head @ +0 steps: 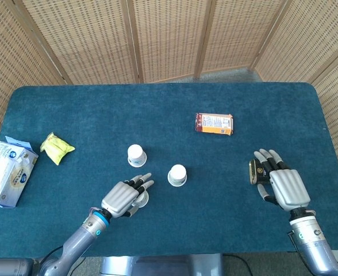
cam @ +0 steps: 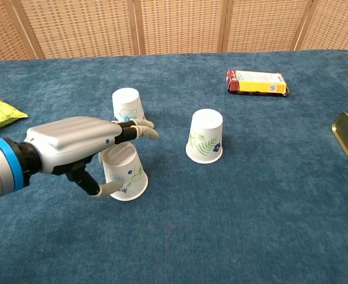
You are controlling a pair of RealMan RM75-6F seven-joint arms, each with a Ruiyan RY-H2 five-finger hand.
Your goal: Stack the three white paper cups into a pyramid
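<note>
From the head view, your left hand hovers over the nearest cup, fingers spread and not yet clamped; two more cups sit at and, all upside down, well apart. Your right hand hovers released beside a small tin. In the chest view, the thumb curls by the near cup; I'd say squeezing hard could crush or tip it into its neighbours. Blue felt table, wicker screens behind.
</note>
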